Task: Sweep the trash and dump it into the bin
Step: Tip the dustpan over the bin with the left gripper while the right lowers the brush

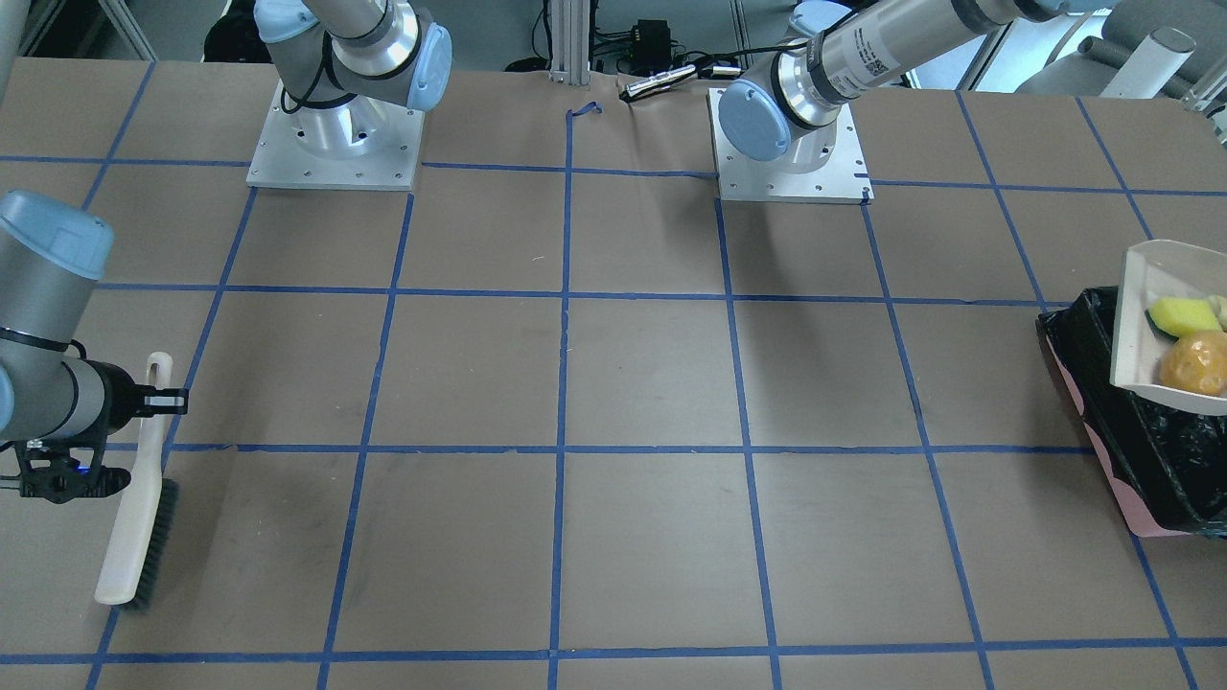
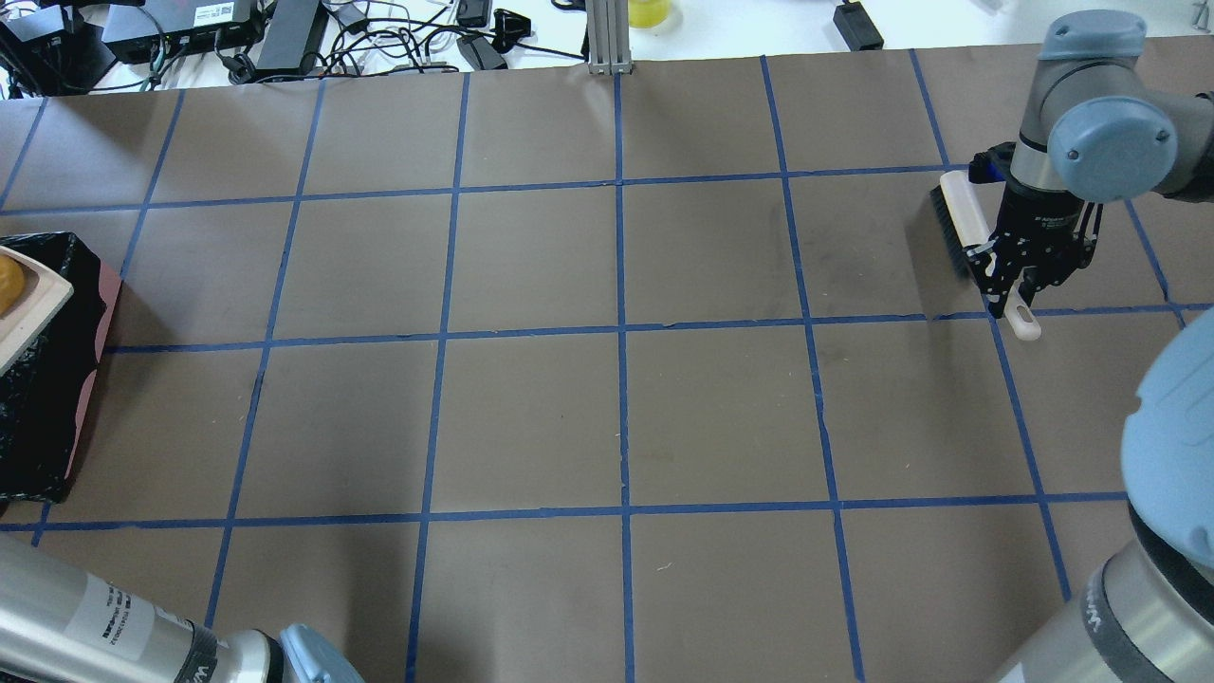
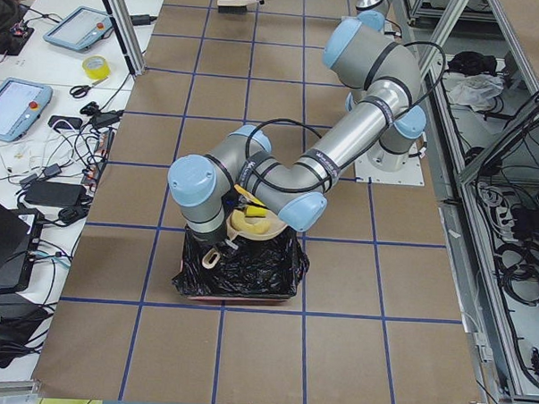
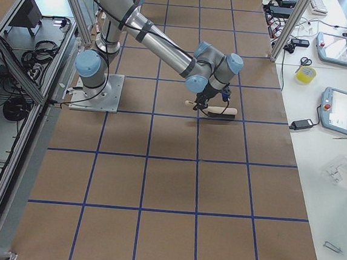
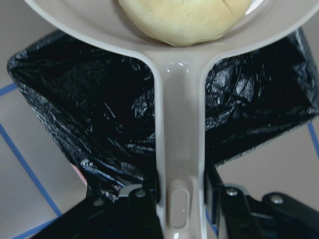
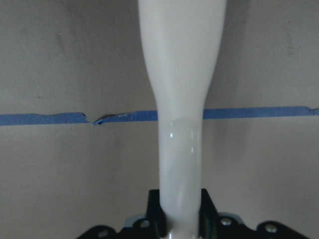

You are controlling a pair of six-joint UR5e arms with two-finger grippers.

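**Loaded dustpan held over the bin, brush held at the table's other end**

At the table's end on the robot's left, a beige dustpan [image 1: 1141, 316] is held above the open mouth of the bin [image 1: 1150, 517], a pink box lined with black plastic. In the front-facing view the trash is seen inside the pan. A yellow-green sponge block [image 1: 1184, 314] lies just beside an orange-brown lump [image 1: 1195, 364], and a sliver of the cream crescent [image 1: 1219, 307] is cut off by the frame edge. In the overhead view only a corner of the pan and a trace of the lump are shown.

The left gripper [image 5: 180, 196] is shown clearly by the left wrist camera. It is closed narrowly on the dustpan's handle, with one finger pressed to each side. A rounded, creased piece of trash is seen in the pan above, and the black liner is spread out below.

The right gripper [image 2: 1010, 299] is seen at the opposite end of the table [image 2: 531, 427], well apart from the bin. A white hand brush [image 2: 956, 220] is clamped by its handle between the fingers, and this grip is shown close up by the right wrist camera, where the handle crosses a blue tape line [image 6: 50, 118]. Dark bristles are visible along one side of the brush in the front-facing and overhead views. Whether the bristles touch the table cannot be told.
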